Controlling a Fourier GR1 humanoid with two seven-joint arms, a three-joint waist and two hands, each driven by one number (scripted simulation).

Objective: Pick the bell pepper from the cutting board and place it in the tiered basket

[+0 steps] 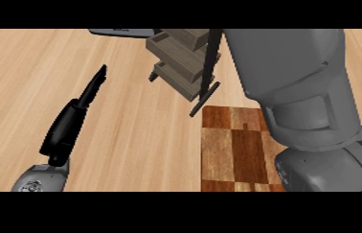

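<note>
Wooden counter, checkered cutting board at 5 o'clock, tiered basket at 12 o'clock, left hand at 8 o'clock with fingers straight, holding nothing, right forearm covering the right side, right hand's fingers and bell pepper hidden, position cannot be told.

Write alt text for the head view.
A large grey right forearm fills the right side, covering part of a checkered wooden cutting board; left of the forearm is a grey-brown wooden tiered basket. The black left robot hand rests open at left on the light wooden counter; no pepper shows.
</note>
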